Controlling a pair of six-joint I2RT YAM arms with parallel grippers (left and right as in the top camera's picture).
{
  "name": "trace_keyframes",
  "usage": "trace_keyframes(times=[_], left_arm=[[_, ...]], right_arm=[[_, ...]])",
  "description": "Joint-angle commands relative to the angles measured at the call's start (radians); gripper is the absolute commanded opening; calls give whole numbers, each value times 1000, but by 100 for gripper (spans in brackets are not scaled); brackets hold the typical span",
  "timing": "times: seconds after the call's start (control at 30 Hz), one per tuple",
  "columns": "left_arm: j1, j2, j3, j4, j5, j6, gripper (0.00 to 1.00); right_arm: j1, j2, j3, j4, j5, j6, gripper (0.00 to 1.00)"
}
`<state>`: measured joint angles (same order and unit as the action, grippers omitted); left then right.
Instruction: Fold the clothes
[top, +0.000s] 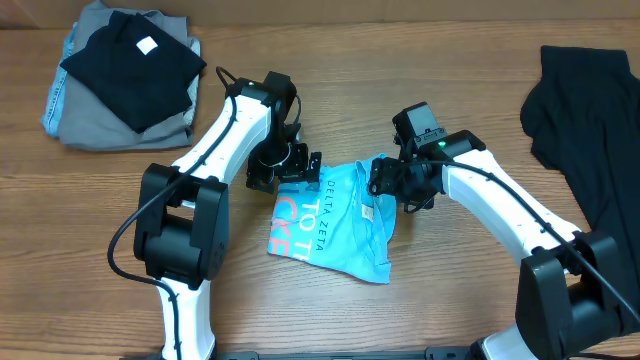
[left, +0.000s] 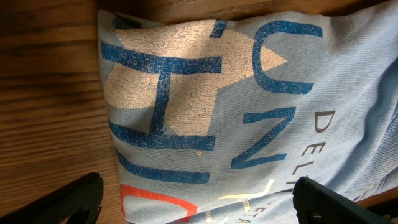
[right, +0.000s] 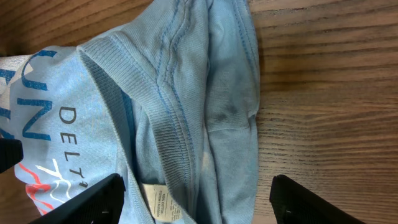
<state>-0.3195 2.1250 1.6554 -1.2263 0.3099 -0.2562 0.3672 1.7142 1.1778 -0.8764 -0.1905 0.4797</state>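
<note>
The clothes, a light blue T-shirt (top: 335, 225), lie as a partly folded bundle on the wooden table between my two arms. Blue and coral-red letters (left: 186, 106) face up on its left half. The ribbed collar (right: 158, 118) and a white care label (right: 163, 202) show on its right half. My left gripper (top: 300, 165) hovers open at the shirt's back left corner, its fingers (left: 74, 199) wide apart over the printed cloth. At the back right corner my right gripper (top: 385, 180) also stands open, one finger (right: 93, 202) over the cloth and the other over bare wood.
A stack of folded grey and black garments (top: 125, 75) sits at the back left. A dark garment (top: 590, 120) lies spread along the right edge. Bare wooden table (top: 420, 300) surrounds the shirt in front.
</note>
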Motion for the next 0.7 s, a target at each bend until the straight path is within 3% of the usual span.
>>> trace_keyframes(times=[0.0,0.33,0.43,0.57,0.67], left_arm=[[-1,7,-2,5,-7,-6,100],[-1,7,-2,4,-7,-6,100],[-1,7,-2,4,-6,-6,100],[-1,7,-2,5,-7,-6,100],[-1,7,-2,5,-7,-6,100]], right_arm=[[-1,1,20,1,14,12,79],[0,1,20,-26,14,-19,77],[0,1,19,-30,14,-42,73],[0,1,19,-32,14,-42,58],[0,2,19,-32,14,-42,56]])
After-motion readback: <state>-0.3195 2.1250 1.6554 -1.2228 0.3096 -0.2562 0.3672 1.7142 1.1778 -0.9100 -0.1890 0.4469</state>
